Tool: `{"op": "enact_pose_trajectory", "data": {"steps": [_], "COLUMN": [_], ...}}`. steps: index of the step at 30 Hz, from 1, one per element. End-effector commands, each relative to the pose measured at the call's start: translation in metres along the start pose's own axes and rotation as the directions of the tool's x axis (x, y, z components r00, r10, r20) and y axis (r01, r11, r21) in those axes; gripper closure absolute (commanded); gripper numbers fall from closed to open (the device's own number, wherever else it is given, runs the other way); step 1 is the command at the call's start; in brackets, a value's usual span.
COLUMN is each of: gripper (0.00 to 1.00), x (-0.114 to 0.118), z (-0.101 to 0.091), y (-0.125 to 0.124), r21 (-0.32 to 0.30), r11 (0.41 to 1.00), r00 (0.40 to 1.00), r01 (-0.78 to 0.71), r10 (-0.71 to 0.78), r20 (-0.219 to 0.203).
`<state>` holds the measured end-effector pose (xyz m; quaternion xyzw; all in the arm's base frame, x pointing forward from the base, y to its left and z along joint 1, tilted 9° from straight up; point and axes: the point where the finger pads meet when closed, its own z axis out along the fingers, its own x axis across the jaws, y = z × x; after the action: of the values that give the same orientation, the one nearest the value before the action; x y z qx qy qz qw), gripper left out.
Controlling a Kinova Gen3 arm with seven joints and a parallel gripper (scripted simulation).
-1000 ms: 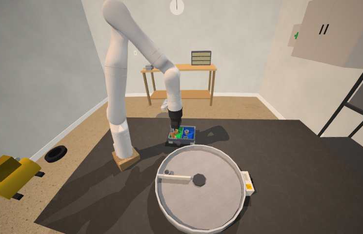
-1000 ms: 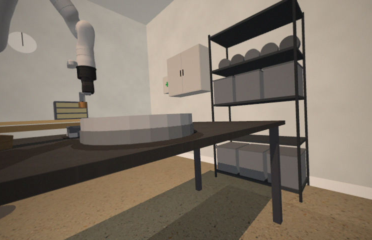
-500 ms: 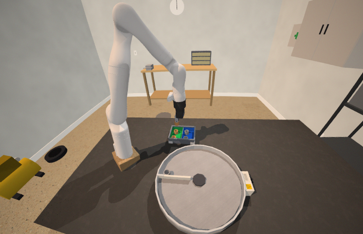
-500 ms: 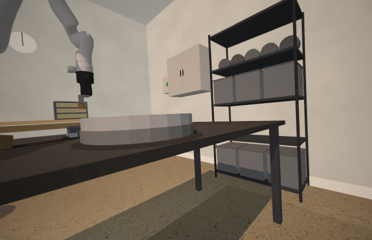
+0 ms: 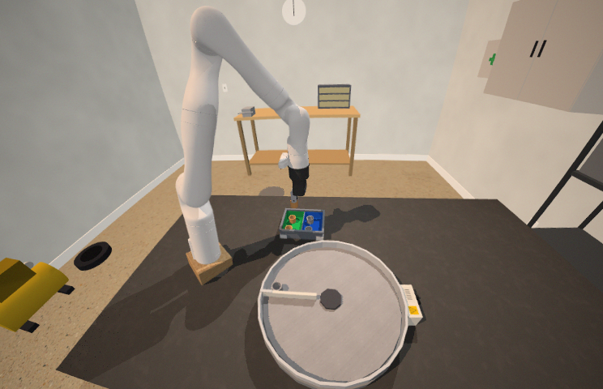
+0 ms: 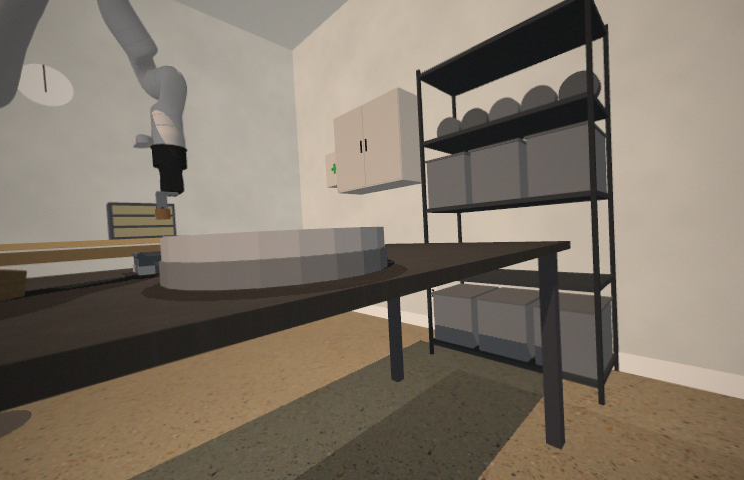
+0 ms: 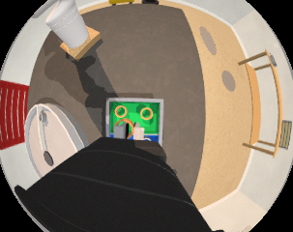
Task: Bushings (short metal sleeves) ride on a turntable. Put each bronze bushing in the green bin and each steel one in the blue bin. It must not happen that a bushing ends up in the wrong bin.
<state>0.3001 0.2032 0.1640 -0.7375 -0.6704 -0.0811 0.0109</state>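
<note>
The fingers point(image 5: 293, 197) point(image 6: 161, 202) pinch one bronze bushing point(image 5: 293, 203) point(image 6: 162, 213) point(image 7: 124, 121), a short, smooth orange-brown sleeve hanging just below them, its ring partly hidden by them in the wrist view. They hang above a two-part grey tray point(image 5: 303, 210) point(image 6: 146, 263) point(image 7: 161, 113), apart from it.

Two more bronze bushings lie below the fingers in the green bin point(image 5: 300, 224) point(image 7: 133, 107), their round openings showing. Beside it, the blue bin point(image 5: 317, 224) point(image 7: 155, 138) holds two steel bushings, dull grey sleeves; only part of this bin shows from the wrist.

Farther from the fingers, past the tray, stands one round turntable point(image 5: 334, 339) point(image 6: 271, 254) point(image 7: 71, 121), with a pale, faceted wall and a smooth grey disc. One steel bushing point(image 5: 276, 286) point(image 7: 43, 116) is on it, close beside one straight, pale bar point(image 5: 292, 294) point(image 7: 42, 130) that runs to a dark, many-sided hub point(image 5: 331, 299) point(image 7: 48, 159). That makes six bushings in view: three bronze, three steel.

The surface point(image 5: 472, 275) point(image 6: 469, 251) point(image 7: 141, 48) is matt dark brown. Well away from the fingers, one black shelf rack point(image 6: 594, 237) carries five rounded grey objects and six boxy grey containers.
</note>
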Motion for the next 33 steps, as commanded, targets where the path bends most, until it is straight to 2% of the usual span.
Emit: {"op": "enact_pose_trajectory", "data": {"steps": [1,7,10,13,18,24,28,33], "gripper": [1.0,1.0,1.0,1.0,1.0,1.0,1.0,1.0], "x": [0.0,0.0,0.0,0.0,0.0,0.0,0.0,0.0], "z": [0.0,0.01,0.025,0.025,0.051,0.057,0.077,0.077], "y": [0.0,0.0,0.0,0.0,0.0,0.0,0.001,0.001], "r21": [-0.001,-0.001,-0.001,-0.001,-0.001,-0.001,-0.001,-0.001], "r11": [1.0,1.0,1.0,1.0,1.0,1.0,1.0,1.0], "r00": [1.0,1.0,1.0,1.0,1.0,1.0,1.0,1.0], "r01": [0.0,0.0,0.0,0.0,0.0,0.0,0.0,0.0], "r10": [0.0,0.0,0.0,0.0,0.0,0.0,0.0,0.0], "r20": [-0.001,-0.001,-0.001,-0.001,-0.001,-0.001,-0.001,-0.001]}}
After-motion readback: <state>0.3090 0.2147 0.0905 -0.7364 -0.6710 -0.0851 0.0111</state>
